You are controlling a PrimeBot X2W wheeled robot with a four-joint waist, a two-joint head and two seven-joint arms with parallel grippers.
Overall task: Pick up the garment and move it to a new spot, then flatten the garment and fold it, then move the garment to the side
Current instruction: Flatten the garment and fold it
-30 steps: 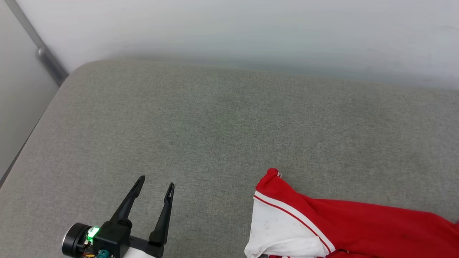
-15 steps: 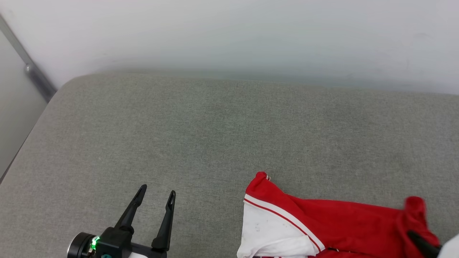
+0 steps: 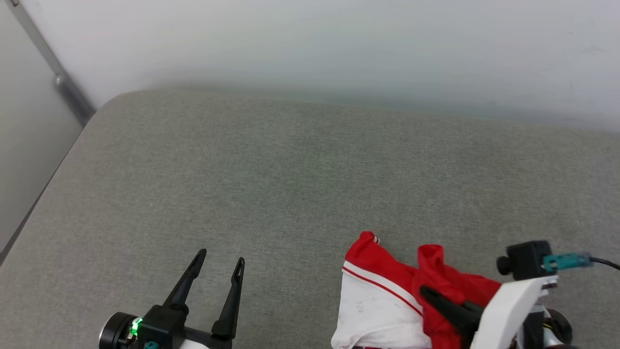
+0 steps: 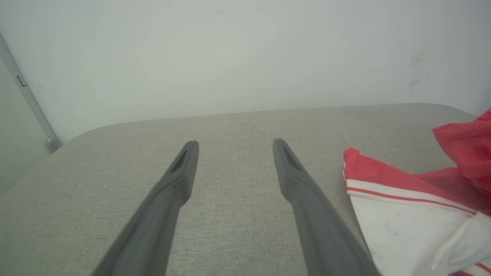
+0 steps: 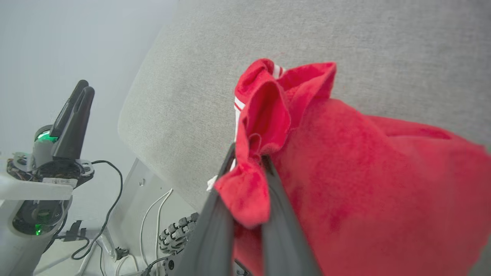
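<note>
Underneath everything lies a broad grey woven-fabric cushion (image 3: 290, 184) with a rounded far-left corner, backed by a plain pale wall (image 3: 339, 43). No writing shows on either.

Next in size, the red mesh jersey with a white short sleeve and red-white striped trim (image 3: 387, 271) sits at the cushion's near edge, right of centre in the head view. The frame's bottom cuts it off there. Its body is bunched up, so the front is folded out of sight and any print is hidden. Faint grey specks mark the white sleeve.

Over on the right, the right gripper (image 3: 426, 291) has its 2 dark fingers pinched together on a fold of red cloth, which is lifted above the sleeve. In the right wrist view the cloth spills over both fingers (image 5: 215, 230) and leaves their tips showing.

Well apart to the left, the left gripper (image 3: 221, 257) hovers over bare cushion with its 2 fingers spread wide and nothing between them. The left wrist view shows the sleeve just beside its right-hand finger (image 4: 307, 199); they do not touch.

Smaller still, a grey metal rail (image 3: 63, 82) slants down the wall's left side. A black cable (image 5: 111, 191) loops below the cushion, a green light (image 3: 137, 325) glows at the left wrist, and a white label (image 5: 57, 180) there is too small to read.
</note>
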